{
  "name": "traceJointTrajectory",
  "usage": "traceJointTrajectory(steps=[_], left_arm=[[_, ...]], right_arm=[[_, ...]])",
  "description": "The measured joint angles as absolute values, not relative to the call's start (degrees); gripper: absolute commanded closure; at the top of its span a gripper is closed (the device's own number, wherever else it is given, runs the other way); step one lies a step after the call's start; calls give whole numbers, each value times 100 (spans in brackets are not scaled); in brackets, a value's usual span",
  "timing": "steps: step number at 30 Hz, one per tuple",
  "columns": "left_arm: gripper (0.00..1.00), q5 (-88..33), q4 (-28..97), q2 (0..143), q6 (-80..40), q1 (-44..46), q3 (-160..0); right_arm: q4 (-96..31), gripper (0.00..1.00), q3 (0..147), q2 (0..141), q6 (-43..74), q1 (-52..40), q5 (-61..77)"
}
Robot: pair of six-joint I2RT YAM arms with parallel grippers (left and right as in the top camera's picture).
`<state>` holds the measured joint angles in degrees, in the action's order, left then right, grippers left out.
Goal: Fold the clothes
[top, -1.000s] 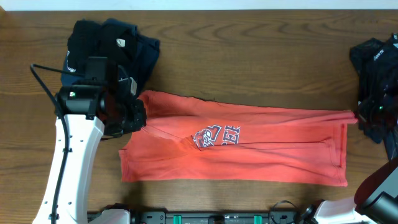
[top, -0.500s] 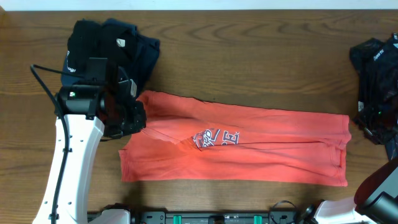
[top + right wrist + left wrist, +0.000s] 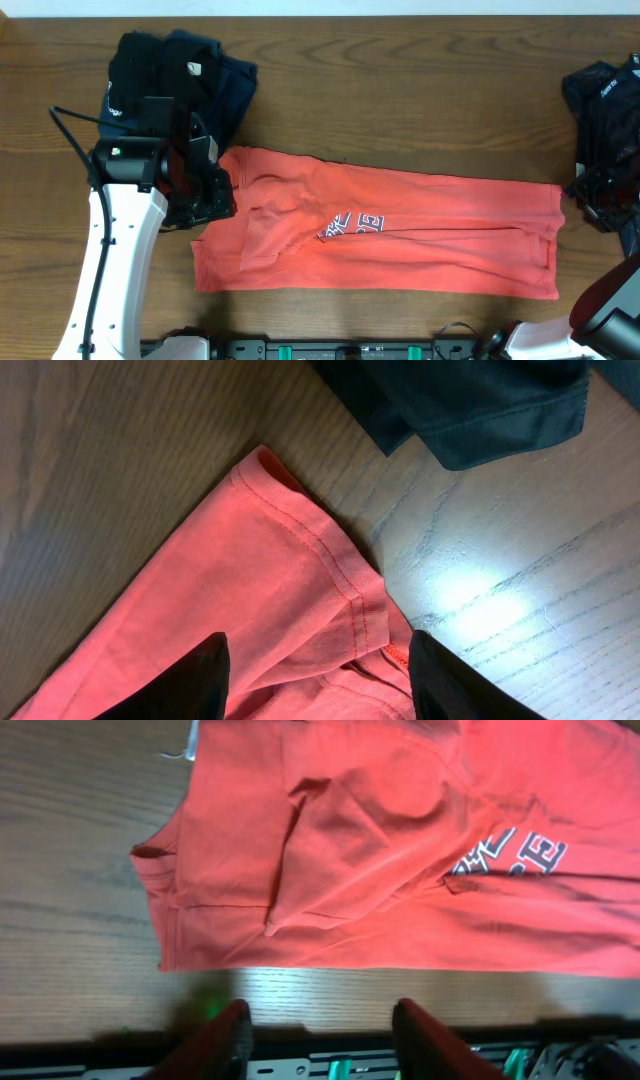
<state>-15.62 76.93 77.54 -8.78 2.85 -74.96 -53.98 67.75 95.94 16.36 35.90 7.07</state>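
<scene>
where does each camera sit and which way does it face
Overhead: above the table, facing straight down on the orange T-shirt; left arm shows.
Left wrist: faces down on the shirt's lettered end; open left end effector below.
Right wrist: faces down on a shirt corner and dark garment; open right end effector.
Shared: the T-shirt.

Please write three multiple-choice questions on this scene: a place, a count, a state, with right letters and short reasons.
1. Where is the folded navy-and-black garment pile relative to the orange-red cotton T-shirt? A) by its far left corner B) on it C) under it
2. How many dark garment heaps lie on the brown wooden table? A) one B) two C) four
3. The left gripper is: A) shut on the shirt B) open, empty C) shut on dark cloth
1A: overhead, it lies off the shirt. 2B: a second heap lies at the right edge. 3B: fingers apart, nothing between.
</scene>
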Motion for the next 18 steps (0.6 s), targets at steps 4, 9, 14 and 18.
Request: traceJointTrajectory(steps=[4,9,14,18], left_arm=[[41,-1496,7686,7754,-893,285,-7496],[36,-1461,7675,7754,-897,285,-7496],[36,-1461,7675,7754,-899,285,-7496],[36,-1461,7675,7754,-899,285,-7496]], right_arm=[[-5378,43,6775,9596,1636,3590,707],[-5054,44,6698,9723,1608,3592,360],[-4880,43,6589,10315,1203,3647,322],[-5118,44,6606,10899,701,3658,552]])
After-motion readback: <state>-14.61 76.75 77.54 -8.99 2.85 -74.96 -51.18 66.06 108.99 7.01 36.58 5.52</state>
